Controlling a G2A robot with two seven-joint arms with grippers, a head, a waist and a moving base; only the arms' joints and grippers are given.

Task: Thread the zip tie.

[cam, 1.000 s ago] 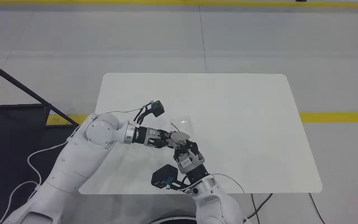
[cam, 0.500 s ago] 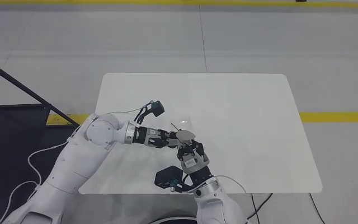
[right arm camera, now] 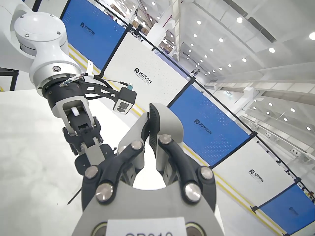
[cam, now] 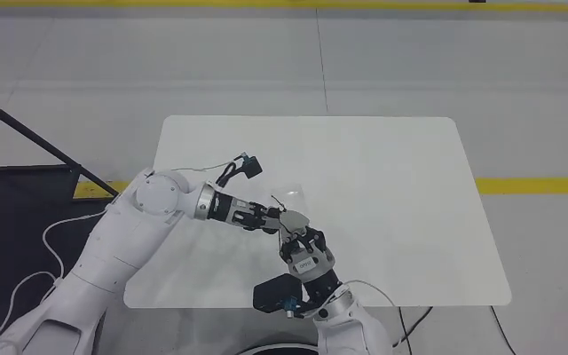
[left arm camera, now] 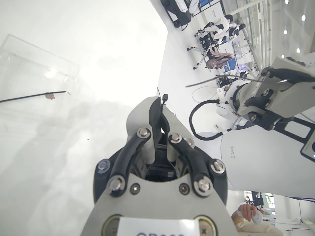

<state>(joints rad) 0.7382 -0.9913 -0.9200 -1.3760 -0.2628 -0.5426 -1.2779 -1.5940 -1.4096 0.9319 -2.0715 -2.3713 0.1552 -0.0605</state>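
Left gripper (left arm camera: 160,106) clamped on zip tie (left arm camera: 165,97), head poking past its tips, just beside clear sheet (left arm camera: 37,62); right gripper (right arm camera: 150,116) also near that sheet, pinched on thin black strip (left arm camera: 206,82).

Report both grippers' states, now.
Left gripper: closed on the zip tie, just below its head.
Right gripper: closed on the zip tie's thin tail end.
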